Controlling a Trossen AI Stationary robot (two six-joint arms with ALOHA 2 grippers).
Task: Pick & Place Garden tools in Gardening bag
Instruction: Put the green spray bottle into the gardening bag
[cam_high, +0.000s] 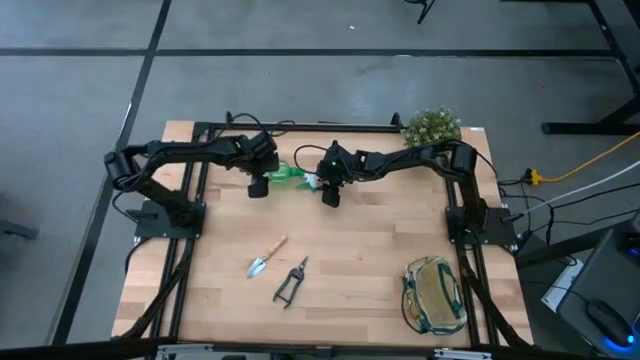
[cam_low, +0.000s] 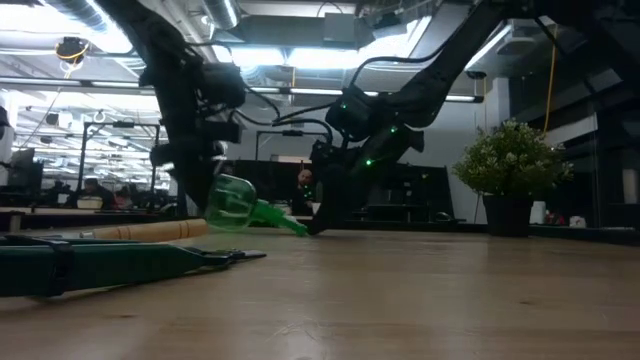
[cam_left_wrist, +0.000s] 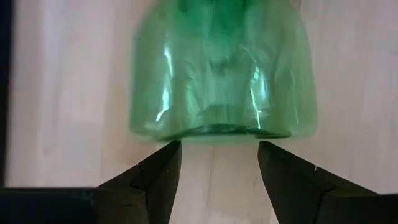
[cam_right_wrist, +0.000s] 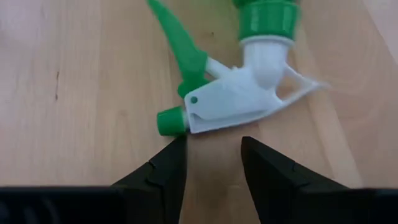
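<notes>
Your left gripper (cam_left_wrist: 214, 168) has its jaws apart and holding nothing; the base of the green spray bottle (cam_left_wrist: 221, 68) lies just ahead of them on the bench (cam_high: 350, 250). Your right gripper (cam_right_wrist: 211, 165) also has its jaws parted and holding nothing, the bottle's white nozzle (cam_right_wrist: 236, 99) right in front. The trowel (cam_high: 266, 256), shears (cam_high: 291, 282) and bag (cam_high: 433, 292) sit well apart from both.

Far centre of table (cam_high: 350, 260): green spray bottle (cam_high: 290, 174) lying between left gripper (cam_high: 258, 187) and right gripper (cam_high: 330, 196). Near centre: trowel (cam_high: 266, 257) just left of pruning shears (cam_high: 291, 281), apart. Gardening bag (cam_high: 434, 293) near right corner. Potted plant (cam_high: 432, 126) far right corner.
</notes>
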